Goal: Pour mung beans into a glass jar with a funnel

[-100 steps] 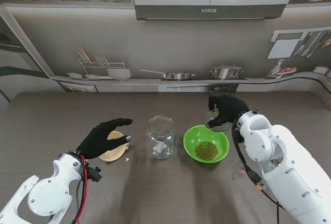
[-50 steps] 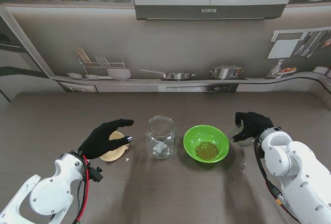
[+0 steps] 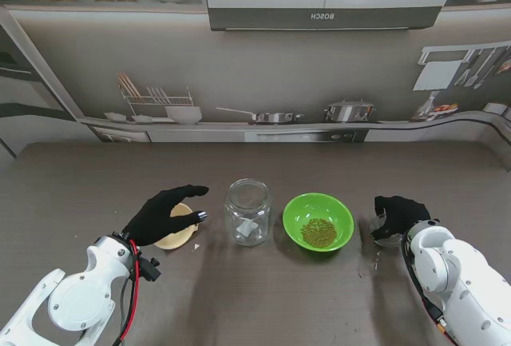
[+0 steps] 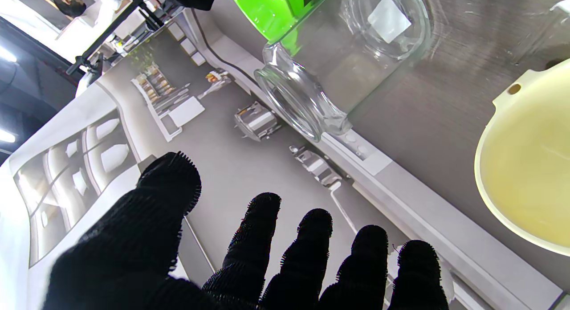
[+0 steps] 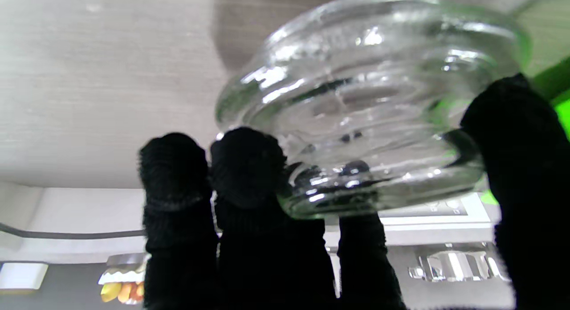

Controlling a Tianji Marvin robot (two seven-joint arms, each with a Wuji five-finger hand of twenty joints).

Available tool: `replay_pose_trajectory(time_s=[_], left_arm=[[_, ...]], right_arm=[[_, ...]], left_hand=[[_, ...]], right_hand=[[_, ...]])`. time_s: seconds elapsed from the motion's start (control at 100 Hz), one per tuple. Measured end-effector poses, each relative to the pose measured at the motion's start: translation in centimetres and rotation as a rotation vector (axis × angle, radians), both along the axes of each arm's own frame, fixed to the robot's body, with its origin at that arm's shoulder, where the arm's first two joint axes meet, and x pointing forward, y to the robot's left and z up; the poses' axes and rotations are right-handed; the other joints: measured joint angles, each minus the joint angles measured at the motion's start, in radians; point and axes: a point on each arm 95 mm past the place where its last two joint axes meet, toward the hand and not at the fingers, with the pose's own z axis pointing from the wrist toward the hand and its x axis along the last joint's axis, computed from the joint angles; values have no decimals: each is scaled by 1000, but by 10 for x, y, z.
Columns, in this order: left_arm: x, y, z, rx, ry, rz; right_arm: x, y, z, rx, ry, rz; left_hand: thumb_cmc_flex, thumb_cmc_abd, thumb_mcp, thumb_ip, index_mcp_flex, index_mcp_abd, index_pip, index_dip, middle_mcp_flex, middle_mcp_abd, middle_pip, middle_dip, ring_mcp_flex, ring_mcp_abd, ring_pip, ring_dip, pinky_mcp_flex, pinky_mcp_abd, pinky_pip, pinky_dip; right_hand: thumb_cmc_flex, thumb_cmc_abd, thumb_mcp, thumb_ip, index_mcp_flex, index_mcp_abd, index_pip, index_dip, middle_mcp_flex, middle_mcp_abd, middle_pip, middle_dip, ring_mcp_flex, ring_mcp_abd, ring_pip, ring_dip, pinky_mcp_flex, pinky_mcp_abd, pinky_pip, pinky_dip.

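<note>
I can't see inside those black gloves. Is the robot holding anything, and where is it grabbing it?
The right hand holds a glass lid by its rim, fingers on one side and thumb opposite. The left hand holds nothing; it hovers open over the funnel.

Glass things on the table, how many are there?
2: the open glass jar stands mid-table left of the green bowl; its glass lid is in the right hand, right of the bowl.

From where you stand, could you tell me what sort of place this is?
It looks like a mock kitchen workbench: the wall behind the table seems a printed backdrop, with a range hood, pots on a hob and a utensil rack, all flat. Probably a lab set, not a real kitchen.
</note>
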Motion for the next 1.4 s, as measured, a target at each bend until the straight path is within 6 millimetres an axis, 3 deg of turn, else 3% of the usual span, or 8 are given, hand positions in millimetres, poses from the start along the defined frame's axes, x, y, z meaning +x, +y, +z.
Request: replay_pose_trajectory(time_s=[0.16,0.46,0.59,0.7,0.91,1.07,1.15,1.4], left_arm=[[0,-1,-1,1,7,0],[0,-2,-2,3,18,-3],[1,-2,-2,4,23,-6],[1,-2,-2,5,28,-7],[1,-2,-3,8,39,-8],[1,-2,-3,9,42,-7],[1,-2,-3,10,44,-6],[1,-1,-3,10,46,-7]], right_arm=[[1,-3,-11,-8,-15,-6],[5,-4,-11,-26,-24,15],[6,-5,-10,-29,-20,16],[6,-5,-9,-33,-8,18],[6,-6,-8,-58,11,37],[7,-8,-7,-65,24,41],[7,-9,-6,-66,39,42],[5,-9,-4,-68,69,42]], left_hand=[[0,0,0,0,0,0,0,0,0,0,0,0,0,0,0,0,0,0,0,0],[0,0,0,0,0,0,0,0,0,0,0,0,0,0,0,0,0,0,0,0],[0,0,0,0,0,0,0,0,0,0,0,0,0,0,0,0,0,0,0,1],[0,0,-9,0,0,0,0,0,0,0,0,0,0,0,0,0,0,0,0,1],[0,0,-9,0,0,0,0,0,0,0,0,0,0,0,0,0,0,0,0,1],[0,0,-10,0,0,0,0,0,0,0,0,0,0,0,0,0,0,0,0,1],[0,0,-10,0,0,0,0,0,0,0,0,0,0,0,0,0,0,0,0,1],[0,0,-11,0,0,0,0,0,0,0,0,0,0,0,0,0,0,0,0,1]], right_hand=[[3,0,0,0,0,-4,0,-10,1,-1,-17,-26,0,9,-76,-15,-36,0,-16,0],[55,10,16,-7,0,-8,-139,-22,-49,-24,-152,-235,-135,63,-326,-108,-168,10,-111,-54],[59,14,16,101,-1,-8,-229,79,-79,-27,-166,-291,-170,77,-335,-107,-194,21,-128,-60],[60,16,17,146,-2,-8,-292,115,-102,-62,-224,-340,-186,88,-335,-104,-209,23,-138,-60],[35,26,49,183,-28,-35,-316,127,-145,-92,-241,-362,-220,87,-339,-100,-237,25,-152,-60],[-15,19,59,204,-69,-71,-324,131,-212,-94,-334,-424,-267,118,-355,-99,-272,47,-176,-60],[-38,5,60,204,-112,-84,-351,131,-236,-98,-362,-449,-317,121,-531,-187,-283,48,-177,-52],[-64,2,32,204,-163,-88,-400,132,-301,-107,-418,-496,-369,112,-675,-262,-313,84,-211,-22]])
